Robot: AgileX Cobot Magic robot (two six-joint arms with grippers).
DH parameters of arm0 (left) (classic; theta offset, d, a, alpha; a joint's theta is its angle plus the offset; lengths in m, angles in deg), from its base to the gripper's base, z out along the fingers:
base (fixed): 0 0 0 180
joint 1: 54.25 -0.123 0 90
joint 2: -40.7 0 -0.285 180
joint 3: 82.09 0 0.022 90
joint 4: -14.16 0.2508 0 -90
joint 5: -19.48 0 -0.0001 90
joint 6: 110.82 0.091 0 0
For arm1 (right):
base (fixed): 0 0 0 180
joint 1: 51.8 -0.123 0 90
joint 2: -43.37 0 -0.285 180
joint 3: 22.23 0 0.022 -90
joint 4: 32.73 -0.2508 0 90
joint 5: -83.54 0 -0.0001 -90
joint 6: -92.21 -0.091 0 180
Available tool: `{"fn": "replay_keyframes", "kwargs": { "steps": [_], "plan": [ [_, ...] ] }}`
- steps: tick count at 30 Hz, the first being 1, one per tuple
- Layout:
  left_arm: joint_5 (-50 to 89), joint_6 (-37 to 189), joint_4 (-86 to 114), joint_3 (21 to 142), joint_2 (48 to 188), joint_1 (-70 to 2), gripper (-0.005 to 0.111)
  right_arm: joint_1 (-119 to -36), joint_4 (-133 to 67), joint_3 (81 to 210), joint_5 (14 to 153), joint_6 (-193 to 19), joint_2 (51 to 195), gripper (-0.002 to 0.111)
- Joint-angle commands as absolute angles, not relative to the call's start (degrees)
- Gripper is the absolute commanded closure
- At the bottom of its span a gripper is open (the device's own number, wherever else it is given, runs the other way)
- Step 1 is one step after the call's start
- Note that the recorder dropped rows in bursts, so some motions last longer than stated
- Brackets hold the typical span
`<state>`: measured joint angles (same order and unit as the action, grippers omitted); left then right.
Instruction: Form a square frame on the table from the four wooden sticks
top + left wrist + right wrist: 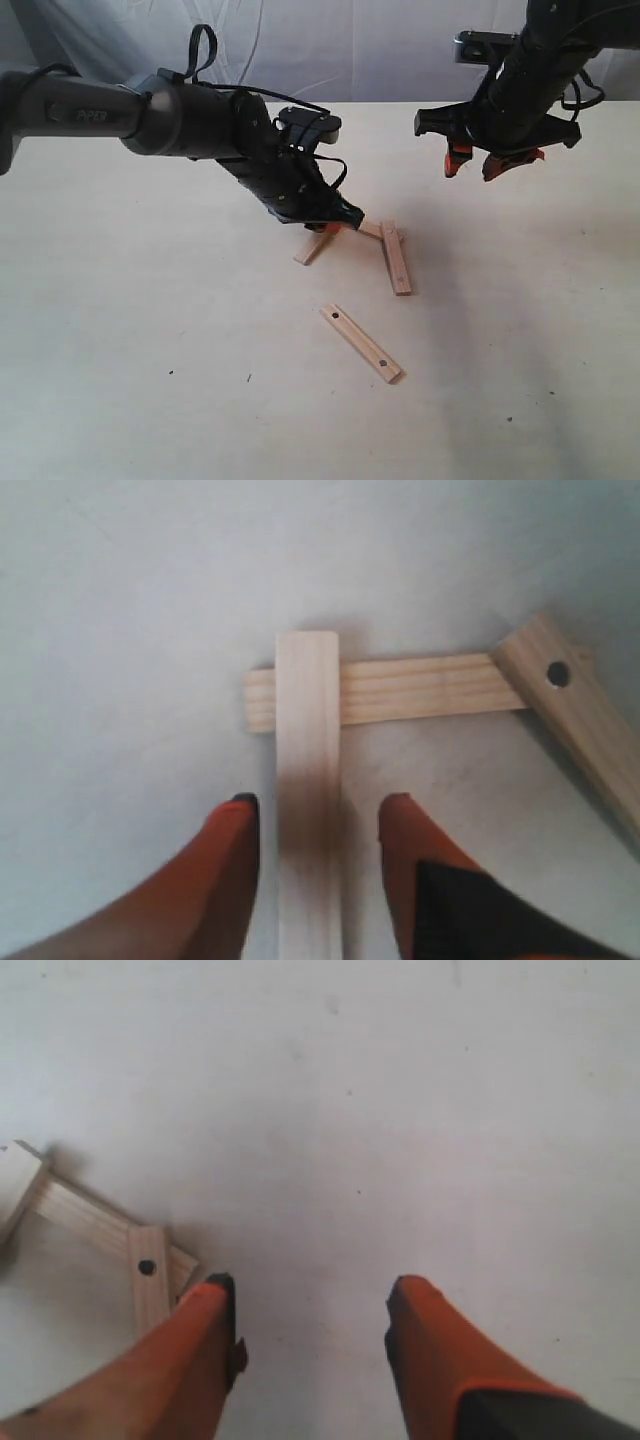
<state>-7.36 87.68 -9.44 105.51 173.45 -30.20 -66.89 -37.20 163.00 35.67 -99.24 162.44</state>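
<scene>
Wood like this handles easily. The four short, flat, pale light-brown wooden sticks look light and rigid, so they should not bend or crush, but they will likely skid or pivot on the smooth pale beige counter (150, 350) at a slight nudge.

The left tool (318, 805) is down at the counter with its orange fingers (228, 870) straddling one stick, the straddled stick (308, 780). A thin gap shows on each side, so the jaws are narrow but apparently not clamped. The stick's far end lies across the cross stick (420, 688), forming one corner. The other end of the cross stick sits under the dotted stick (580, 715), which angles away rather than lying square.

The fourth piece, the loose stick (360, 343), lies alone nearer the camera in the exterior view, well apart from the other three.

The right tool (487, 160) hangs above the counter, partly open and empty.

The best hold is probably across the narrow width near the middle of a stick, so it hangs level. A grip near an end would likely let it swing. Because the overlapped corners rest loosely, setting a stick down gently matters more than grip force.
</scene>
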Motion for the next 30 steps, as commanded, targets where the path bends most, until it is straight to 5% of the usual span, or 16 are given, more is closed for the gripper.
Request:
{"fn": "replay_keyframes", "kwargs": {
  "steps": [1,8,14,17,30],
  "plan": [
    [-9.2,87.3,-9.8,105.8,170.2,-30.6,0.059,-66.5,-37.8,162.2,34.2,-98.7,161.7,0.061],
    [-16.9,87.1,-10.5,105.8,165.7,-35.8,0.063,-67.0,-40.4,151.1,41.1,-98.9,159.4,0.064],
    [-17.8,89.9,-18.8,104.4,167.9,-36.2,0.095,-71.5,-40.6,145.8,47.8,-98.9,159.7,0.108],
    [-17.8,97.2,-26.8,103.4,169.2,-35.9,0.107,-72.8,-40.8,145.8,49.0,-98.9,160.4,0.108],
    [-16.8,101.1,-31.4,102.8,174.5,-35.9,0.107,-73.5,-43.8,145.8,51.7,-98.9,166.1,0.108]
  ]
}}
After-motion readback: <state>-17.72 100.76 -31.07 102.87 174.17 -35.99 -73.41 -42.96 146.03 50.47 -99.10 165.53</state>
